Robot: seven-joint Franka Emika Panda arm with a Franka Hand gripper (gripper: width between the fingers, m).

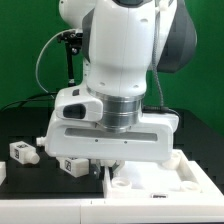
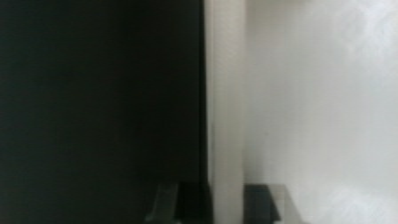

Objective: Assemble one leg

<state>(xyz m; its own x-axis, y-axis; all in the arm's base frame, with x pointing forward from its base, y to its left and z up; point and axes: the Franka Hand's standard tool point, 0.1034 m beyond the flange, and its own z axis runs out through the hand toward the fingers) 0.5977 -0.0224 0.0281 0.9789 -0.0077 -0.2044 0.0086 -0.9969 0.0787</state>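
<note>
My two-finger gripper (image 1: 104,166) sits low by the black table's (image 1: 20,188) near edge. Its fingers (image 2: 178,204) straddle the rim of the large flat white square panel (image 1: 160,182); it's clamped. The small white tagged block leg (image 1: 72,165) lies just beside, ungrasped. Risk: a sideways move drags the panel and knocks the leg.
</note>
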